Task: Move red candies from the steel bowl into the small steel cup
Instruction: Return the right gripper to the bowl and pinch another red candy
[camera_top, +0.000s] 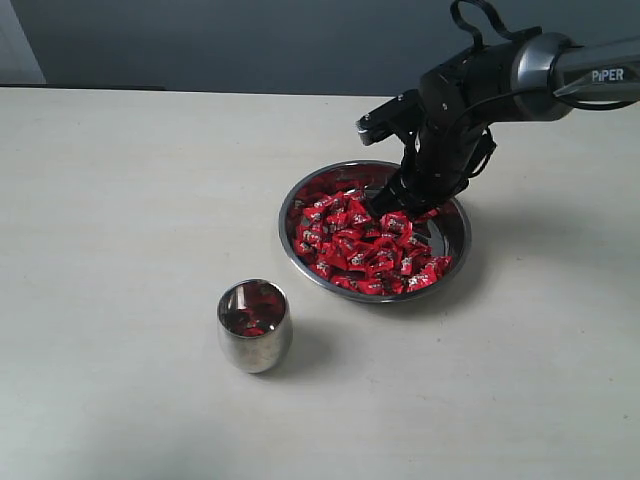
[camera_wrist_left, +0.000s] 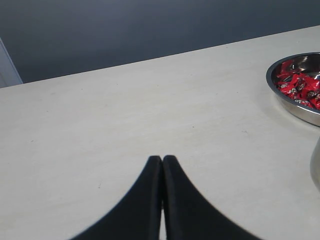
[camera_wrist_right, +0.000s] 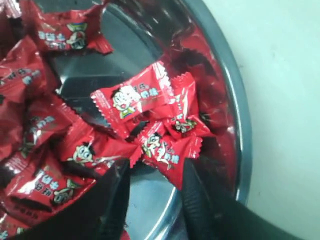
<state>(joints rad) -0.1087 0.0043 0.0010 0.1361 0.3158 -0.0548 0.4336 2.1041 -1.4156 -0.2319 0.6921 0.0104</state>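
**Right gripper down in bowl, jaws apart, candy at the tips**

- Right gripper (camera_top: 386, 206) sat low inside the steel bowl (camera_top: 284, 225), at its far side in the exterior view. Tips were in among the red candies (camera_top: 365, 245).
- The right wrist view showed the fingers (camera_wrist_right: 200, 200) spread with bare bowl floor between them. Nothing looked clamped, so I read it as released.
- One candy (camera_wrist_right: 167, 152) lay just ahead of the tips, partly in the gap. Its long axis ran roughly across the gap, crimped ends toward either finger. My read: closing there would catch it end-on, so a slip was likely.
- Neighbours were touching it: a face-print candy (camera_wrist_right: 132, 102) and others were stacked against it, so a double pick was possible.
- The bowl wall (camera_wrist_right: 235, 100) was just beside one finger, which left little room on that side.
- The small steel cup (camera_top: 254, 340) stood upright and apart from the bowl, down-left of it in the exterior view. Some red showed inside it.
- The table (camera_top: 120, 200) between bowl and cup was bare, so nothing blocked the carry. The right arm was the nearer one and already on the job.
- Left gripper (camera_wrist_left: 162, 159) had its fingers pressed together, empty, over bare table. The bowl was off to one side of its view.
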